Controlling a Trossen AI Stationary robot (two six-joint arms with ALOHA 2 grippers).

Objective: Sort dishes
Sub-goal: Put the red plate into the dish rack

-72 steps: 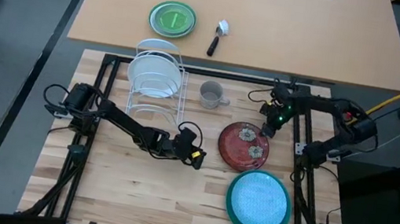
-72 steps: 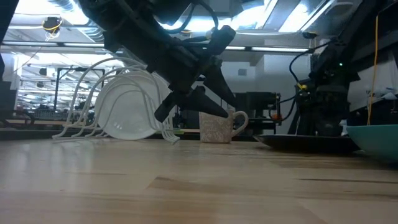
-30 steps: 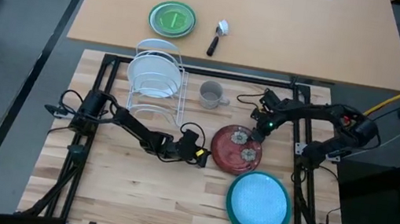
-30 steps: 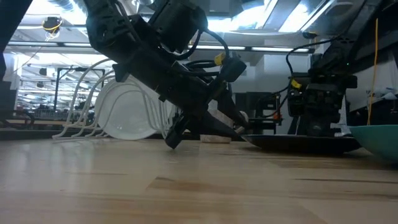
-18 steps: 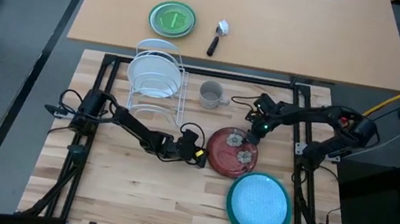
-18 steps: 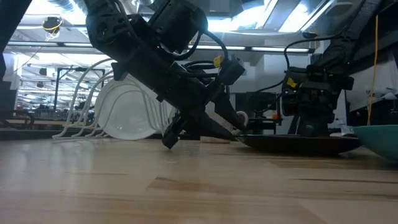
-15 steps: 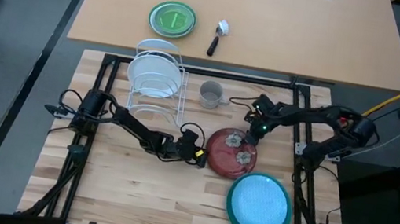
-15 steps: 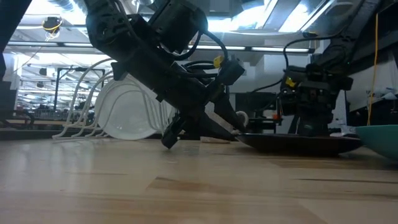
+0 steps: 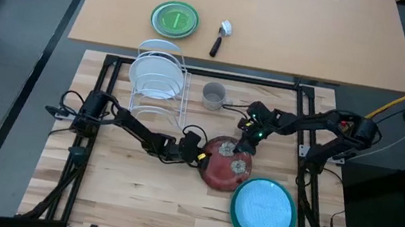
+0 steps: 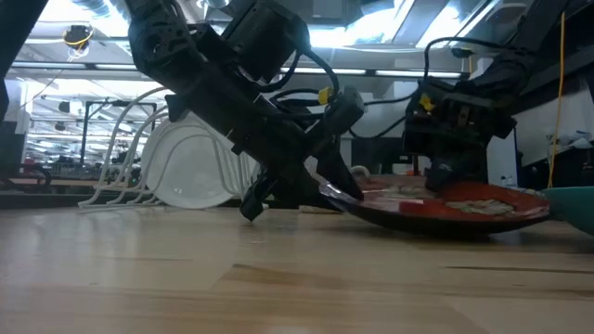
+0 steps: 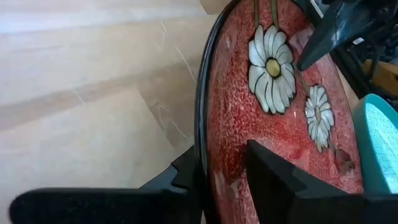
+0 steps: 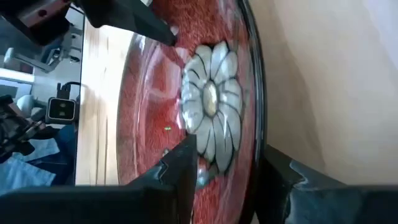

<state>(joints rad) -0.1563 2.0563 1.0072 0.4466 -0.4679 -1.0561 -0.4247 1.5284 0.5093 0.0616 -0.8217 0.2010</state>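
Dark red patterned plate (image 9: 225,163) tilted on the counter (image 9: 126,191), just beside the teal plate (image 9: 262,209) and well apart from the white wire rack (image 9: 160,83), with its far edge lifted off the wood. Left claw (image 9: 200,157) closing on that plate's rim, one finger above and one beneath. Right claw (image 9: 245,142) pinched on the opposite rim, nearer the small grey mug (image 9: 214,93).
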